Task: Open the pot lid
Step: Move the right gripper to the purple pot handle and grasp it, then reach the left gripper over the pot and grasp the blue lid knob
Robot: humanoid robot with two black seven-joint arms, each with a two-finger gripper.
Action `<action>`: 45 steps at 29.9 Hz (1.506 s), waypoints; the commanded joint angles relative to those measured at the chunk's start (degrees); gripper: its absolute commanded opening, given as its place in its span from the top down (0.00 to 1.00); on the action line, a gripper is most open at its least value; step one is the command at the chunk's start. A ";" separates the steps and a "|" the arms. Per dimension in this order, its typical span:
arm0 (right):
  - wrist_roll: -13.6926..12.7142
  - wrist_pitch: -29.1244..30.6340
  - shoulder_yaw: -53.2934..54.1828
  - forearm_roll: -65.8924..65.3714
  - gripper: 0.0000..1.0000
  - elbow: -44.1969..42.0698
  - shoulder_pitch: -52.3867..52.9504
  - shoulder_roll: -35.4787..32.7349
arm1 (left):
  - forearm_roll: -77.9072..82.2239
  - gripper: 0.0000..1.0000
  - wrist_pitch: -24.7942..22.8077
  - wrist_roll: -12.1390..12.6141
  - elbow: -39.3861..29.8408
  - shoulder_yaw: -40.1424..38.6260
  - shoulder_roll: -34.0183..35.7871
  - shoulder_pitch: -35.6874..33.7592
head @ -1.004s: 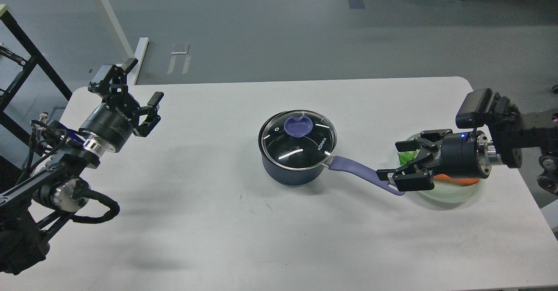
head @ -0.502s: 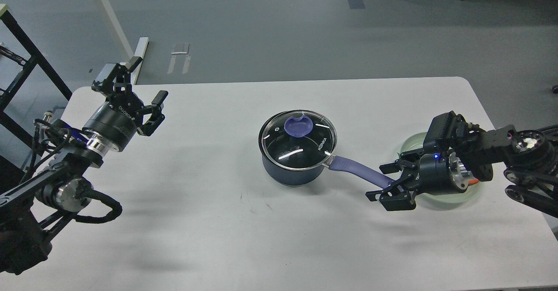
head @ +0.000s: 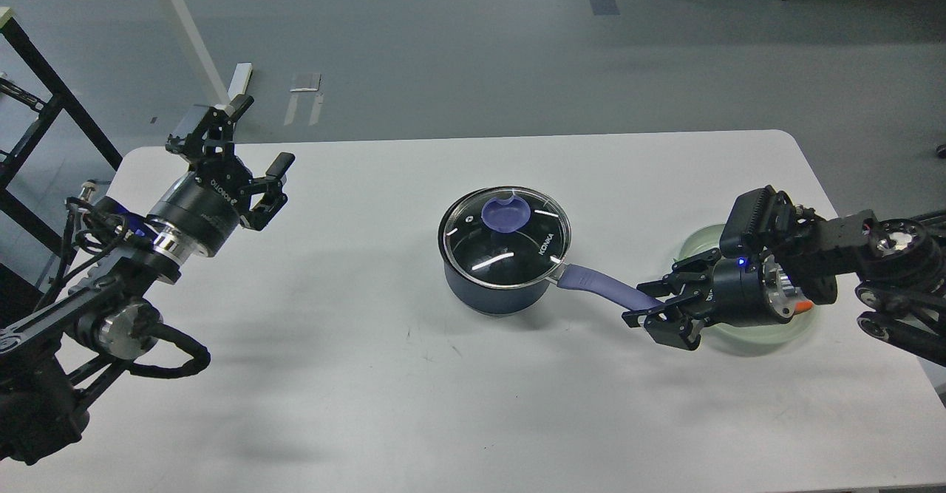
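Lid [head: 505, 238] sits flush on pot [head: 502, 286], mid-worktop [head: 369, 375]; knob [head: 505, 214] untouched. Handle [head: 602, 288] points right. Right pincer [head: 650, 308] has fingers closed around handle's tip, likely steadying the pot. Left pincer [head: 259, 157] spread wide, empty, well apart from lid, probably meant for the knob.

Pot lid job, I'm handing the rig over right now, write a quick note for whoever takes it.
Right gripper: at the end of the pot handle, fingers either side; too dark to tell if it is clamped.
Left gripper: open, empty, in the air over the table's left end, far from the pot.
Lid: on the pot, mid-table, knob untouched.
Plate: behind the right gripper.
Done: right arm is at the handle.
Left: steady the pot, grip the knob, lift the lid off.
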 commanded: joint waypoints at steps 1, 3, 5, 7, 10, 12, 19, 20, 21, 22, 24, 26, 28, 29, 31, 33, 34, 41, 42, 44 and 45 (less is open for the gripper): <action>0.00 -0.01 0.00 0.00 0.65 0.00 0.00 -0.02 | 2.16 0.01 -0.03 0.00 -0.67 -0.07 0.00 -0.17; 0.00 -0.01 0.00 0.00 0.67 0.00 0.00 -0.02 | 6.36 0.01 -0.11 0.00 -0.68 0.10 0.00 -1.22; 0.00 -0.01 0.00 0.00 0.71 0.00 0.01 -0.02 | 12.41 0.01 -0.11 0.00 -0.68 0.10 -0.09 -2.45; 0.00 -0.01 0.00 0.00 0.71 0.09 0.09 -0.02 | 19.62 0.01 -0.11 0.00 -0.68 0.10 -0.17 -4.47; 0.00 -0.01 0.00 0.08 0.71 0.09 0.01 -0.02 | 32.53 0.01 -0.11 0.00 -0.76 0.19 -0.09 -9.21; 0.00 -0.01 0.00 0.09 0.71 0.09 0.09 -0.02 | 42.37 0.01 -0.11 0.00 -0.85 1.32 -0.09 -13.33; 0.00 -0.01 0.00 0.09 0.70 0.09 0.09 -0.11 | 71.04 0.01 2.16 0.00 -0.85 18.26 -0.88 -29.33; 0.00 -0.01 0.00 0.09 0.70 0.09 0.09 -0.11 | 72.99 0.01 3.74 0.00 -0.76 20.73 -1.31 -31.18; 0.00 -0.01 0.00 0.17 0.70 0.09 0.09 -0.11 | 74.75 0.01 5.93 0.00 -0.59 23.71 -2.27 -33.03; 0.00 -0.01 0.00 0.17 0.70 0.09 0.09 -0.11 | 76.24 0.01 7.87 0.00 0.02 26.70 -3.59 -34.96; 0.00 -0.09 0.00 0.17 0.70 0.09 0.09 -0.11 | 78.88 0.01 10.60 0.00 0.90 32.24 -5.96 -37.86; 0.00 -0.01 0.00 0.17 0.70 0.09 0.09 -0.37 | 80.91 0.01 12.27 0.00 2.66 35.51 -8.25 -39.19; 0.00 -0.01 0.09 0.17 0.70 0.09 0.09 -0.73 | 83.10 0.01 12.89 0.00 4.50 36.49 -10.89 -39.37; 0.00 -0.01 0.09 0.17 0.70 0.18 0.09 -0.90 | 84.24 0.01 12.89 0.00 5.12 36.66 -11.85 -39.46; 0.00 -0.01 0.00 0.17 0.70 0.18 0.09 -0.99 | 86.18 0.01 12.81 0.00 6.87 36.75 -13.79 -39.46; 0.00 -0.09 0.00 0.17 0.70 0.18 0.00 -1.08 | 86.63 0.01 12.89 0.00 9.85 36.93 -16.24 -39.46; 0.00 -0.09 0.00 0.17 0.70 0.18 0.00 -1.08 | 86.63 0.01 12.98 0.00 11.35 37.19 -17.48 -39.46; 0.00 -0.01 0.09 0.17 0.70 0.27 0.09 -1.34 | 87.68 0.01 15.71 0.00 21.11 39.21 -24.16 -40.77; 0.00 -0.09 0.09 0.17 0.70 0.27 0.01 -1.34 | 87.68 0.01 15.71 0.00 22.08 39.47 -24.69 -40.78; 0.00 -0.09 0.09 0.17 0.70 0.27 0.00 -1.34 | 87.60 0.01 15.71 0.00 23.23 39.74 -25.22 -40.78; 0.00 -0.01 0.09 0.17 0.70 0.27 0.00 -1.34 | 87.60 0.01 15.79 0.00 23.49 39.83 -25.40 -40.69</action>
